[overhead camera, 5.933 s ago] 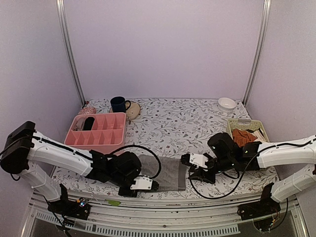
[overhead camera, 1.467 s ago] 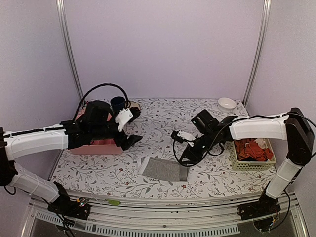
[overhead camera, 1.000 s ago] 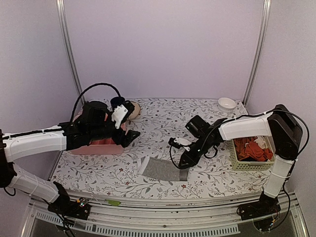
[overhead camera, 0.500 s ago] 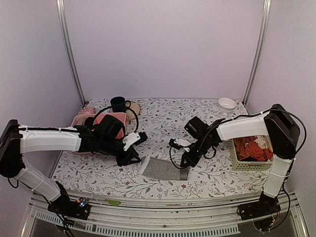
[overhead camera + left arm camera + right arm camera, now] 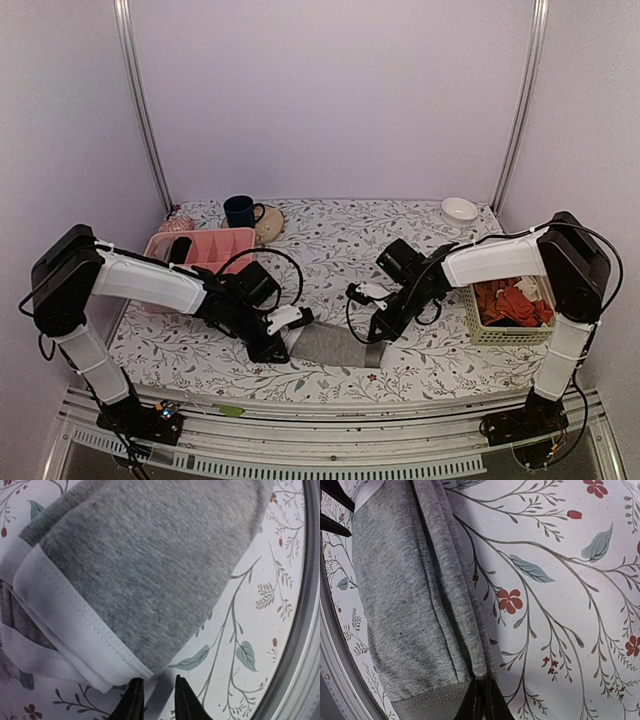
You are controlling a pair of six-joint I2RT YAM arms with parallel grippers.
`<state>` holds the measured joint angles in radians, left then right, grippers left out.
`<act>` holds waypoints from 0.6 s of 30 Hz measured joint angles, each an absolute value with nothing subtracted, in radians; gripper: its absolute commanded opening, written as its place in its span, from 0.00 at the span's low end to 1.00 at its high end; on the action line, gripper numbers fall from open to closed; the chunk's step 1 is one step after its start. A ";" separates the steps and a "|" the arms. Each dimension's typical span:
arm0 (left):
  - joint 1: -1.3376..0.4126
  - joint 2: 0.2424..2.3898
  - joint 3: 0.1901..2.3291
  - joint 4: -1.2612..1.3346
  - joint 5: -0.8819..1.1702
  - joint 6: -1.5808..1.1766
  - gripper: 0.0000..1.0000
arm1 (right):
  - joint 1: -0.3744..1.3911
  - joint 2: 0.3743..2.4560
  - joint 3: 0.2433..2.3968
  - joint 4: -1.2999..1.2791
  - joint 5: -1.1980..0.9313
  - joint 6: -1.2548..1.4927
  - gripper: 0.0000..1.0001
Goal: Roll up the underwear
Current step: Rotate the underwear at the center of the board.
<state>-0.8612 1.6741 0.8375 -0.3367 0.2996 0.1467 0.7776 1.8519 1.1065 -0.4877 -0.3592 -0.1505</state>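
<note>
The underwear (image 5: 335, 345) lies folded into a grey strip on the flowered tablecloth, near the front. Its pale hem end (image 5: 60, 615) is at the left and its darker waistband end (image 5: 427, 702) at the right. My left gripper (image 5: 283, 345) is low at the hem end. In the left wrist view it (image 5: 155, 700) is open a narrow gap, with one fingertip (image 5: 133, 697) against the pale hem and bare tablecloth between the tips. My right gripper (image 5: 378, 333) is at the waistband end. In the right wrist view it (image 5: 481, 702) is shut on the folded edge of the cloth.
A pink divided tray (image 5: 205, 243) stands at the back left behind the left arm. A dark mug (image 5: 238, 211) and a beige pot (image 5: 268, 222) are behind it. A pale basket (image 5: 470, 318) of orange-red garments stands at the right, and a white bowl (image 5: 459, 210) at the back right.
My left arm has swung down from over the pink tray to the left end of the underwear. My right gripper has stayed at the right end, shifting only slightly.
</note>
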 measured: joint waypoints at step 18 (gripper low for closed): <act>-0.746 2.056 1.314 -0.337 0.174 0.234 0.21 | 0.572 1.686 1.097 -0.523 -0.436 0.014 0.33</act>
